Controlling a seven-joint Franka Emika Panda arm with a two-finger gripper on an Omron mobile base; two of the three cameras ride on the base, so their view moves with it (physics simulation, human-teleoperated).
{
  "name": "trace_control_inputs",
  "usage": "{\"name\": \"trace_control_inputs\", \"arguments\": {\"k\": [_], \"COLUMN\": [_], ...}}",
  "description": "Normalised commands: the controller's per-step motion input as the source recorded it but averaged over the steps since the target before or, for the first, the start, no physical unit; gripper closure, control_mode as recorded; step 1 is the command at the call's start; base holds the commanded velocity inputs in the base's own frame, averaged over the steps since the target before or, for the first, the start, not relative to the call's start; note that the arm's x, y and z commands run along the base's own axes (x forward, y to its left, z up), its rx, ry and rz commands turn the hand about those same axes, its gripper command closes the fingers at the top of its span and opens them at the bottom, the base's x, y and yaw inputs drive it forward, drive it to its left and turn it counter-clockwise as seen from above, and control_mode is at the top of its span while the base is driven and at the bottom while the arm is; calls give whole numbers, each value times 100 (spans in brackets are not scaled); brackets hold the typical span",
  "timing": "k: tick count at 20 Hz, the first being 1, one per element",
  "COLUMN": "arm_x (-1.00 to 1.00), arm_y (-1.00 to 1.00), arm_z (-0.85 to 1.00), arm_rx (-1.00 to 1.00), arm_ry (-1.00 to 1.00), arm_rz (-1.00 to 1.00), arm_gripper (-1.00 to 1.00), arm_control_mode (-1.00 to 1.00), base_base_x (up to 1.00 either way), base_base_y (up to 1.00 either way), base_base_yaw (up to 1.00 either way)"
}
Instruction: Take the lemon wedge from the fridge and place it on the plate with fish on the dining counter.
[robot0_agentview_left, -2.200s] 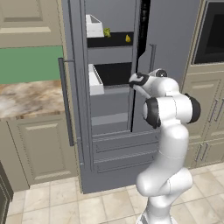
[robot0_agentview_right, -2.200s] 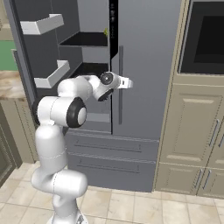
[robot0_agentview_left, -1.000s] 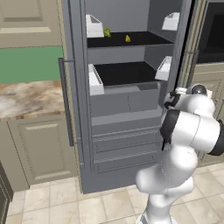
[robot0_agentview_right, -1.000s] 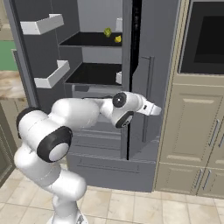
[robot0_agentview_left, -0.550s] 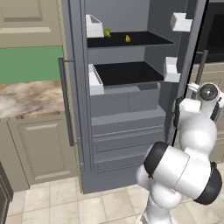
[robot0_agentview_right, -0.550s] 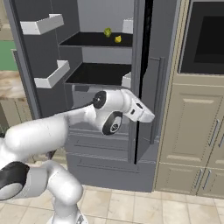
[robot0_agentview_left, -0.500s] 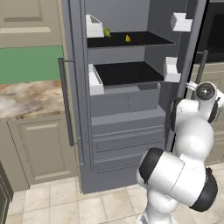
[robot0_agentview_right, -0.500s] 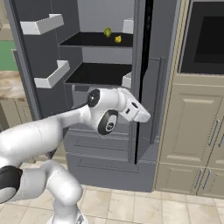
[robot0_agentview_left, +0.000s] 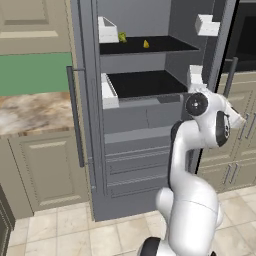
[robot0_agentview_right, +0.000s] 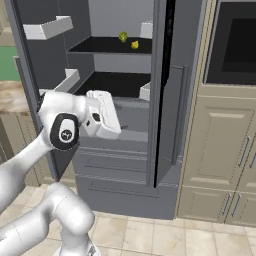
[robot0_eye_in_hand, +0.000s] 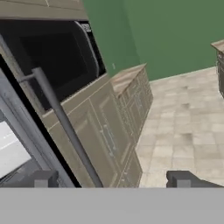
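The fridge stands with both upper doors swung open. On its top shelf lies the lemon wedge, small and bright yellow, beside a greenish fruit. My gripper is open, its fingertips far apart. The right door's grey bar handle runs up between them, touching neither. In the base views my hand hangs at the height of the lower shelf, well below the wedge. The plate, the fish and the dining counter are out of view.
White door bins jut from both open doors. A dark wall oven and beige cabinets stand right of the fridge. A marble worktop lies to its left. Tiled floor stretches away behind the open door.
The fridge's right door has swung fully open. My jaws, shut on its handle a second ago, have opened, and the arm has folded back toward the base.
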Motion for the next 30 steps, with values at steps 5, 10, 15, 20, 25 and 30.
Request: {"name": "trace_control_inputs", "arguments": {"k": [5,10,15,20,25,30], "arm_x": [30,37,86,92,76,37], "arm_y": [92,34,-21,-33,-55,-92], "arm_z": [43,2,0,0,-6,-20], "arm_rx": [-17,-14,3,1,0,-4], "arm_ry": [6,14,20,24,19,22], "arm_rz": [-38,-13,0,0,-2,-6], "arm_gripper": [-100,-100,-100,-100,-100,-100], "arm_control_mode": [-100,-100,-100,-100,-100,-100], "base_base_x": [0,0,0,0,0,0], "base_base_y": [0,0,0,0,0,0], "base_base_yaw": [0,0,0,0,0,0]}}
